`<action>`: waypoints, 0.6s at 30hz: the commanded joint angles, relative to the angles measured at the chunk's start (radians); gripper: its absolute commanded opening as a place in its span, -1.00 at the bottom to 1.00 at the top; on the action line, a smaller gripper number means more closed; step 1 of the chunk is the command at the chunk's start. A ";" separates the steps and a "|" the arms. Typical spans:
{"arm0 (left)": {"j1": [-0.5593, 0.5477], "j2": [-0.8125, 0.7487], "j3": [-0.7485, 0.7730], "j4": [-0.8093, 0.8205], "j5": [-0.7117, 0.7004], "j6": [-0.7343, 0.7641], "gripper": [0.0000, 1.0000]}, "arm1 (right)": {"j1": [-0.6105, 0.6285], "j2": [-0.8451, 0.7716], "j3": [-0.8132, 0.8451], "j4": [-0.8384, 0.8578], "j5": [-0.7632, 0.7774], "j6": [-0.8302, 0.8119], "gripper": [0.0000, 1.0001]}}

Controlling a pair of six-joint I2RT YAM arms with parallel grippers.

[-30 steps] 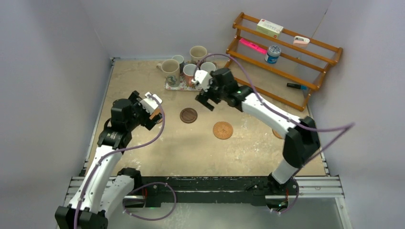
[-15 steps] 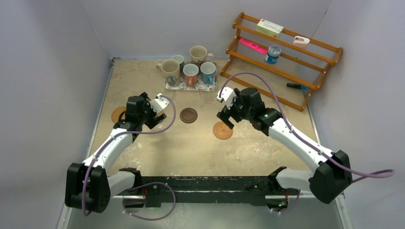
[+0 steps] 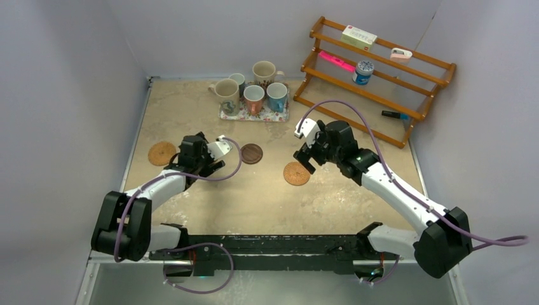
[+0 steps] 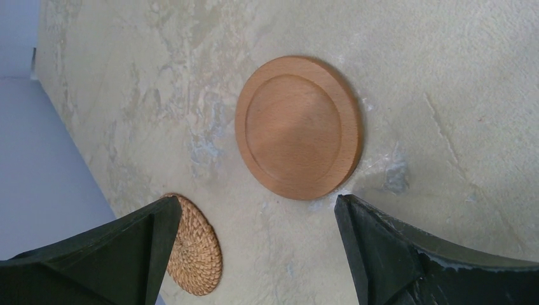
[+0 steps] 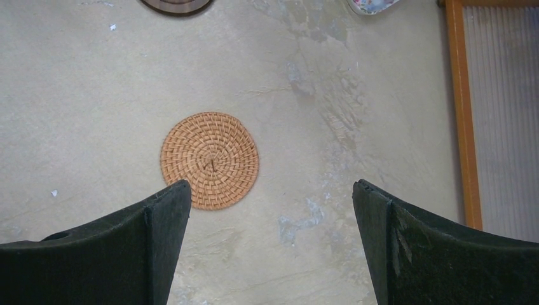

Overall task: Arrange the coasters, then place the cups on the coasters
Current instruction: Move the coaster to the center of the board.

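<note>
Five cups stand on the floral tray [image 3: 254, 116] at the back: two cream cups [image 3: 227, 94] [image 3: 262, 71], a small grey-blue cup [image 3: 238, 79], a reddish cup [image 3: 253, 98] and a light blue cup [image 3: 276, 96]. A woven coaster [image 3: 162, 153] lies at the left, a dark brown coaster [image 3: 251, 153] mid-table, and another woven coaster [image 3: 297, 173] [image 5: 210, 160] right of it. My left gripper [image 3: 211, 164] [image 4: 255, 202] hangs open over a smooth wooden coaster [image 4: 299, 127], with the left woven coaster [image 4: 194, 254] beside one finger. My right gripper [image 3: 306, 160] [image 5: 271, 185] is open just right of the second woven coaster.
A wooden rack [image 3: 375, 76] [image 5: 467, 114] stands along the back right and holds a box, a pink item and a blue-and-white tin [image 3: 363, 72]. Grey walls close in the table on the left, back and right.
My right gripper has pulled back from the cups to beside the right woven coaster. My left gripper has moved down toward the table, and the left woven coaster has come into view.
</note>
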 commanded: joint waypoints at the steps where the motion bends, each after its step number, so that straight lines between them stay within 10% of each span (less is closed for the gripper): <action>1: -0.026 0.025 -0.014 0.080 -0.022 0.020 1.00 | -0.010 -0.048 -0.012 0.040 -0.038 0.004 0.98; 18: -0.064 0.136 -0.008 0.164 -0.131 0.022 1.00 | -0.017 -0.054 -0.016 0.047 -0.043 0.003 0.98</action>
